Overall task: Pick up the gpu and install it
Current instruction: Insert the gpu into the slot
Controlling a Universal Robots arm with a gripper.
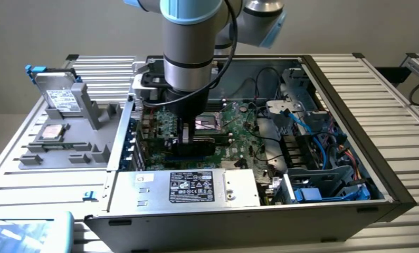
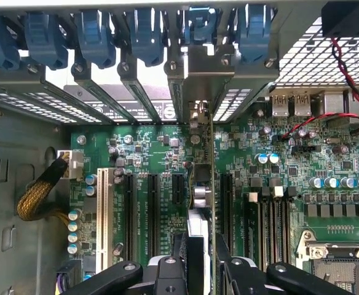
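Gripper (image 2: 201,270) clamps gpu (image 2: 203,184) edge-on, just over mobo (image 2: 278,184) slots (install step); needs exact slot + bracket alignment.

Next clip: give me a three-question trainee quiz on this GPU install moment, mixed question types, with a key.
1. True or false: the gpu lies flat on the grey parts tray outside the computer case.
2. What is the gripper closed on?
A. a hard drive
B. the gpu
C. a yellow cable bundle
3. In the wrist view, the gpu stands on edge above the green ______, its metal end bracket up at the case's rear slot openings.

Key: 1 false; 2 B; 3 motherboard
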